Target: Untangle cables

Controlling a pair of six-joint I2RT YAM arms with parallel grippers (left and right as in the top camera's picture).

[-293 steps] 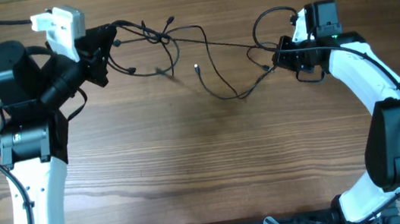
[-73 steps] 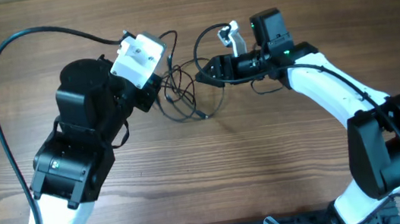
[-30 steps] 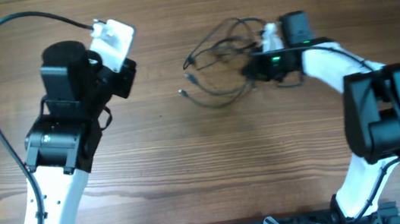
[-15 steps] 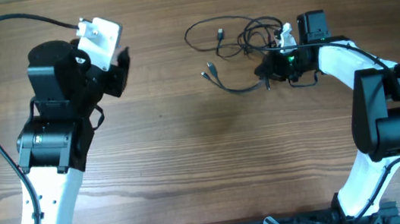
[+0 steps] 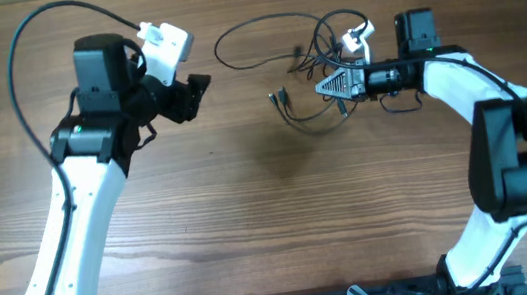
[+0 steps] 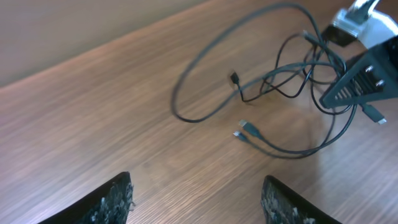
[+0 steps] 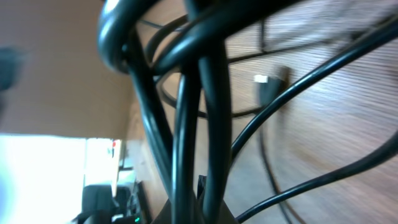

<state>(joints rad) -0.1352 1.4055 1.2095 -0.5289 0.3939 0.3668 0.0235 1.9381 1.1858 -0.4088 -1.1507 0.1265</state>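
So here's the setup: a bunch of thin black cables (image 7: 214, 112) is sitting near the top middle of the brown wood-grain surface (image 5: 273, 227), just left of the right arm's tool (image 5: 322, 87). That tool is pinched together on the cables. Several strands run right through its tip, and its own camera sees almost nothing but fat black strands crossing close up.

From the bundle, one long strand swings out to the left in a big open loop (image 6: 180, 102) held up off the wood. A second strand curves around the near side of the tool and ends in a pair of small plugs (image 6: 245, 129) just left of it. There's another little plug (image 6: 234, 78) inside the loop area, near the knotty part.

The left arm's tool (image 5: 197, 85) is left of the middle, close to the cables and pointing toward them. Its jaws are spread apart with nothing between them. You can see both black textured fingers (image 6: 118, 199) at the bottom corners of its wrist view, with bare wood in the gap.

The tangle itself looks tightest right next to the right tool; the rest is loose.
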